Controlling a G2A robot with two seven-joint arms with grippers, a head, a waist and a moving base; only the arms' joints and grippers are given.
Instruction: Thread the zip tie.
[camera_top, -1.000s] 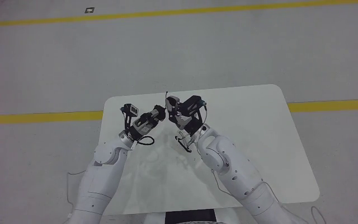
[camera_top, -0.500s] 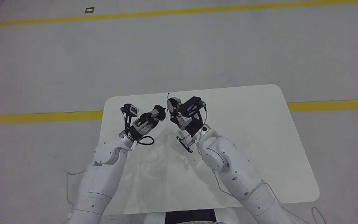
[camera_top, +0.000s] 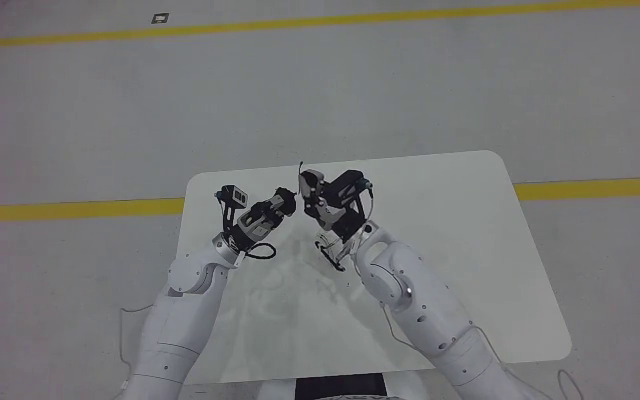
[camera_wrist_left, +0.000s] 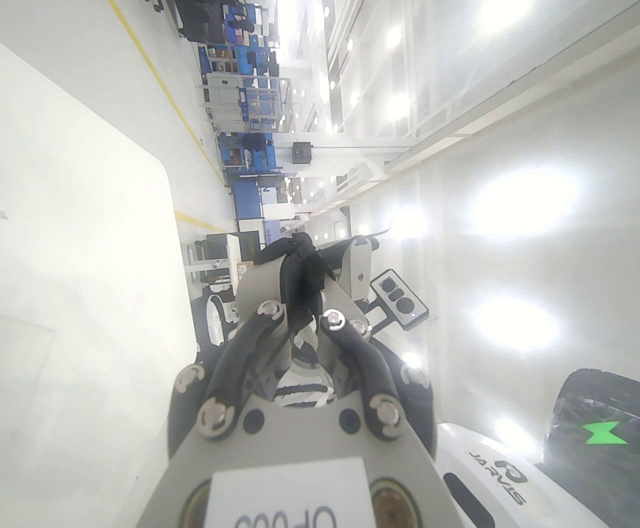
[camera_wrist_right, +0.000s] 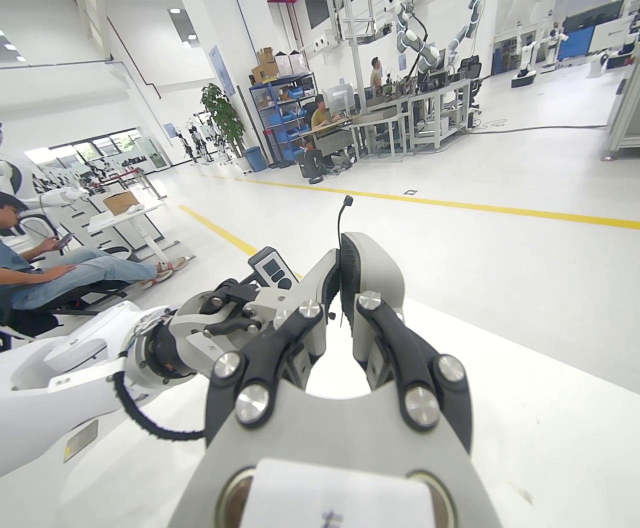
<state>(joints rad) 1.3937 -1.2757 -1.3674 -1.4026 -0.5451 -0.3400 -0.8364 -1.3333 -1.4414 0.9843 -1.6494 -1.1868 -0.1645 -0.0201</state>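
A thin black zip tie (camera_wrist_right: 341, 220) stands upright, its small head (camera_wrist_right: 346, 201) at the top. My right gripper (camera_wrist_right: 341, 245) is shut on its strap, and a short length shows below the pads. From above, the zip tie (camera_top: 299, 170) pokes past the right gripper (camera_top: 306, 190), held over the far middle of the white table (camera_top: 450, 220). My left gripper (camera_top: 287, 202) sits right beside it, tip to tip. In the left wrist view the left gripper (camera_wrist_left: 300, 260) has its black pads pressed together. I cannot tell whether anything lies between them.
The left arm (camera_wrist_right: 75, 360) reaches high over the table (camera_wrist_right: 500, 400) beside the right gripper. The table's rounded far edge (camera_top: 350, 163) lies just beyond both grippers. Bare tabletop spreads to the right and toward the robot.
The right gripper and the zip tie have shifted very slightly to the right. The left arm has kept still.
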